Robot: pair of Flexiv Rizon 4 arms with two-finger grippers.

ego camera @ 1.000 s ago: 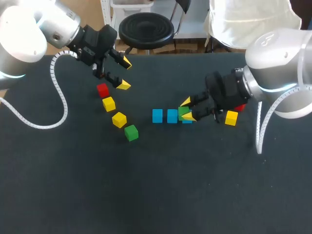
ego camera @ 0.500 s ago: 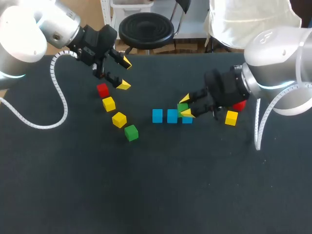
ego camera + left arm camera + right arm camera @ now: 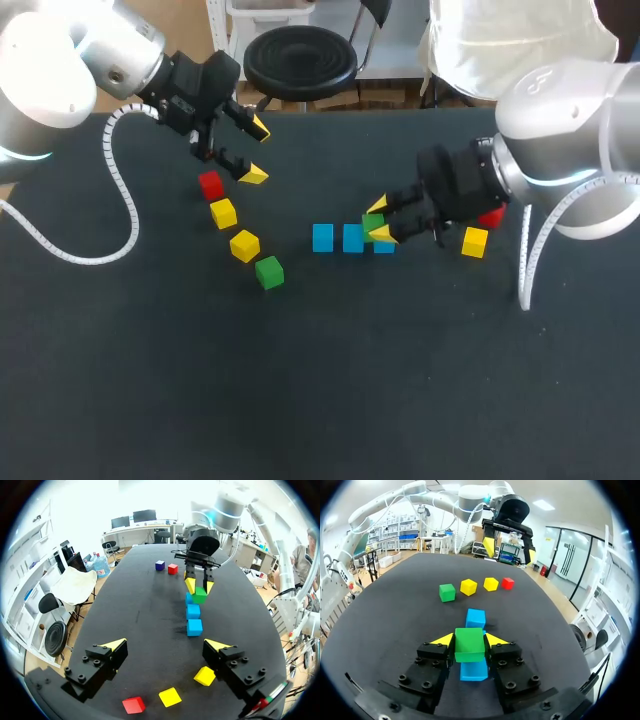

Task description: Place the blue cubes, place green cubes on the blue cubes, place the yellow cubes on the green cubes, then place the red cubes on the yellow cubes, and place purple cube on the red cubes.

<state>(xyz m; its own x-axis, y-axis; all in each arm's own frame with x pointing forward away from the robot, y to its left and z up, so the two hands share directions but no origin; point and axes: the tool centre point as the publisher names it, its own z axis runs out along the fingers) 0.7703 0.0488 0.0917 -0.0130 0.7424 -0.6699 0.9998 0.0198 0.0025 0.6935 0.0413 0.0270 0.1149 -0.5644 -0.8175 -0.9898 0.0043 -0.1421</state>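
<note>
Gripping a green cube (image 3: 469, 644) between both fingers, the right gripper (image 3: 380, 221) holds it over the gap between the middle and end blue cubes of a three-cube row on the bench (image 3: 320, 380). The left gripper (image 3: 257, 151) hangs wide open and empty near a red cube (image 3: 210, 184), beside two yellow cubes (image 3: 223, 213).

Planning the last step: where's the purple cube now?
Left wrist view: the purple cube sits beside a red cube on the robot's right, beyond the right gripper.
</note>
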